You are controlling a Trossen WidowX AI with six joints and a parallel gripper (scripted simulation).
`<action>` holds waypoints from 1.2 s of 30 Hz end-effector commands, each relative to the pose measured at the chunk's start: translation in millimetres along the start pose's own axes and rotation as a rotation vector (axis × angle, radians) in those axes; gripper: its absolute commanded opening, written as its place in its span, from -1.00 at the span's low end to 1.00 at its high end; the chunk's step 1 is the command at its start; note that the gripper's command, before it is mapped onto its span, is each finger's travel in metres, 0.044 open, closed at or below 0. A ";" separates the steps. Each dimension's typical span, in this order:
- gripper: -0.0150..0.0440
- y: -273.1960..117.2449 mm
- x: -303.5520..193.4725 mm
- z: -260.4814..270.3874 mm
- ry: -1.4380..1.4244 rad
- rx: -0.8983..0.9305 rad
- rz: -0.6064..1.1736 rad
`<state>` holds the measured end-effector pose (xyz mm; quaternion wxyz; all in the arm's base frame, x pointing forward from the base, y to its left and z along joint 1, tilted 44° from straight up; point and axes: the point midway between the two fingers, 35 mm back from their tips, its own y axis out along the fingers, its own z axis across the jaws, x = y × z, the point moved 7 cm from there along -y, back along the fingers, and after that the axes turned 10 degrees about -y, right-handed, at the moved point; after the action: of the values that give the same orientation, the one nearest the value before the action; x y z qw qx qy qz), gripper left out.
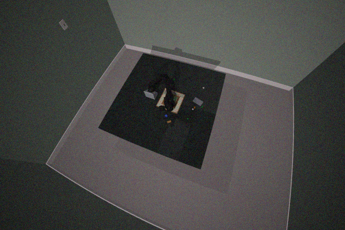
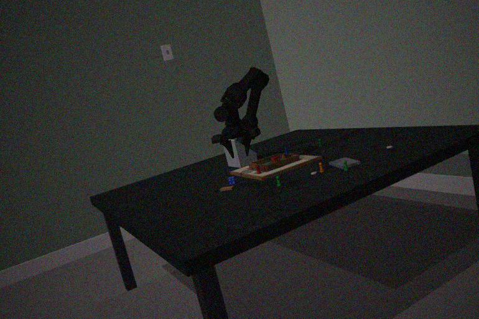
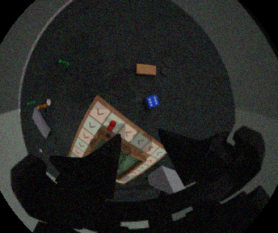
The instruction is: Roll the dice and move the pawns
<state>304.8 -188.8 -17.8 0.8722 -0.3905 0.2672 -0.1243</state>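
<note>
The blue die point(image 1: 166, 115) point(image 2: 231, 180) point(image 3: 152, 101) lies on the dark table, outside the board point(image 2: 286, 168) point(image 3: 90, 117), near its corner. The red die point(image 2: 275, 159) lies in the brown-walled tray point(image 2: 253, 166) point(image 3: 125, 162) at the board's middle; its top face is not readable. The red pawn point(image 2: 258, 169) point(image 3: 111, 125) stands on the board's track. The blue pawn point(image 2: 286, 150) stands at the track's far side. My gripper point(image 2: 239, 155) point(image 3: 139, 134) is open and empty, pointing down above the board's edge. In the wrist view the blue die is beyond the fingertips; the fingers hide part of the board.
A tan block point(image 1: 169, 121) point(image 2: 226, 188) point(image 3: 146, 69) lies near the blue die. A white box point(image 1: 150, 94) point(image 2: 234, 157) stands beside the board. Several green pawns, one close to the board point(image 2: 278, 181), an orange pawn point(image 2: 321, 167), a grey slab point(image 1: 197, 101) point(image 2: 342, 163) and white discs lie around.
</note>
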 end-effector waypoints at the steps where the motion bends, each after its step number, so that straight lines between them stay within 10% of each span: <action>1: 0.44 19.5 27.7 -52.7 -0.253 0.028 0.004; 36: 0.44 65.3 30.2 -50.9 -0.258 0.029 0.005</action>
<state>302.2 -195.8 -99.7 0.9039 -0.3941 0.1481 -0.0762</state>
